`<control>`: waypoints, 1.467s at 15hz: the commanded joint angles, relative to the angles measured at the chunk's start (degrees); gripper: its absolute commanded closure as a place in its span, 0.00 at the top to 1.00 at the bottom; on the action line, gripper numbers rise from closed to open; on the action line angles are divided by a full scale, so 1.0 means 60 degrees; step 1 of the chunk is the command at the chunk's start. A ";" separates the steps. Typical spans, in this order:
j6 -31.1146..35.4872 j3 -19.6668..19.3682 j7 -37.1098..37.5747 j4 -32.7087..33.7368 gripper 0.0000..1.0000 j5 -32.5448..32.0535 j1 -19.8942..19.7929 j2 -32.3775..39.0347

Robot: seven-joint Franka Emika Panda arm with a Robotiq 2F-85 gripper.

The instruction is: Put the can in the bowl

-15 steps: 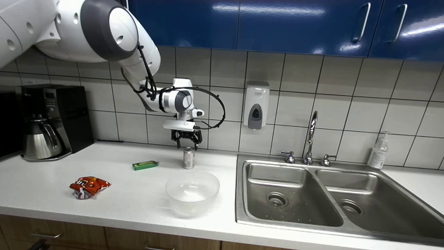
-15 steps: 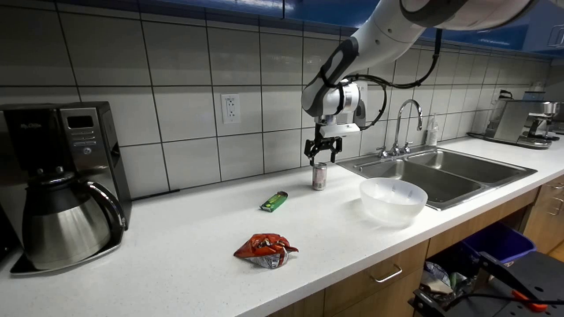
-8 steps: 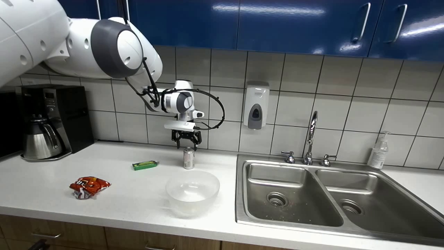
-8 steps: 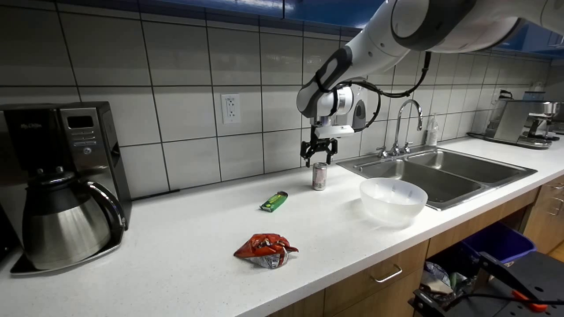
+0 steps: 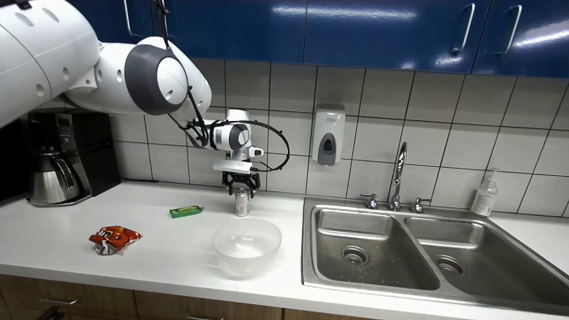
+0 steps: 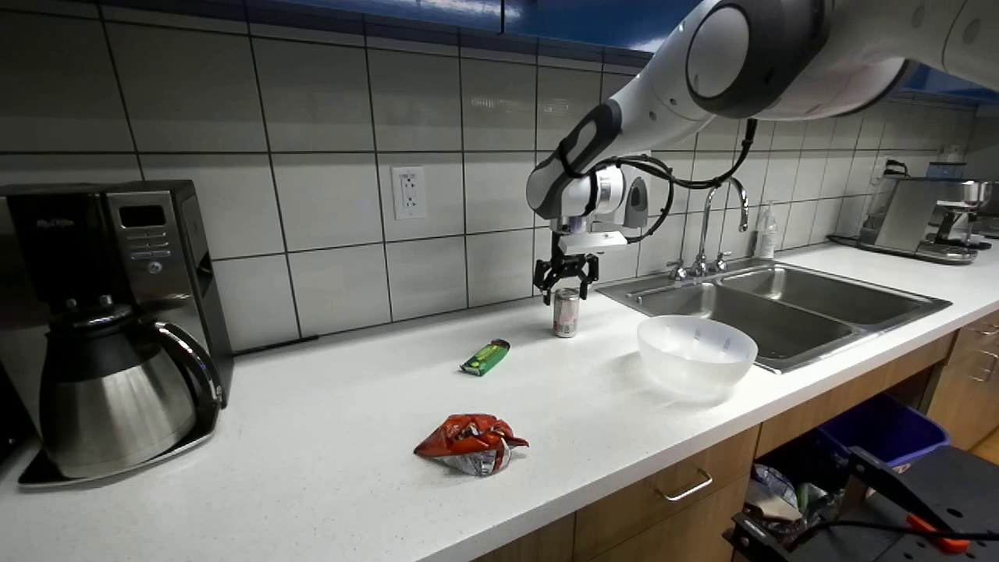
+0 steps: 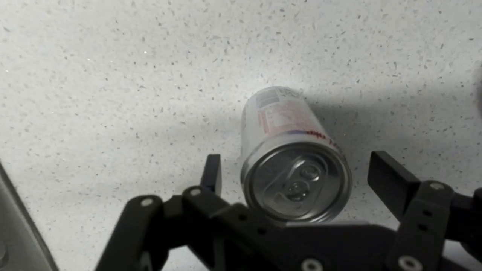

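Note:
The can (image 5: 242,206) is a small silver-white can with red print, standing upright on the white counter near the tiled wall. It shows in both exterior views (image 6: 566,318) and in the wrist view (image 7: 282,120), where its top with the pull tab faces me. My gripper (image 5: 241,194) is open, pointing down with its fingers on either side of the can's top. In the wrist view the gripper (image 7: 295,169) has a gap between the can and each finger pad. The frosted bowl (image 5: 246,262) stands on the counter in front of the can and also shows in an exterior view (image 6: 695,375).
A green packet (image 5: 186,211) and a red snack bag (image 5: 114,240) lie on the counter. A double sink (image 5: 310,249) with a faucet (image 5: 397,178) is beside the bowl. A coffee maker (image 6: 156,234) stands near the wall. A soap dispenser (image 5: 329,135) hangs on the tiles.
The gripper has shifted slightly and come down, so its fingertips now sit beside the can's top instead of just above it. The can and bowl have not moved.

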 commanded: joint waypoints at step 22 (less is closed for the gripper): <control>-0.0254 0.0127 -0.0085 -0.0784 0.38 0.0066 -0.0165 -0.1085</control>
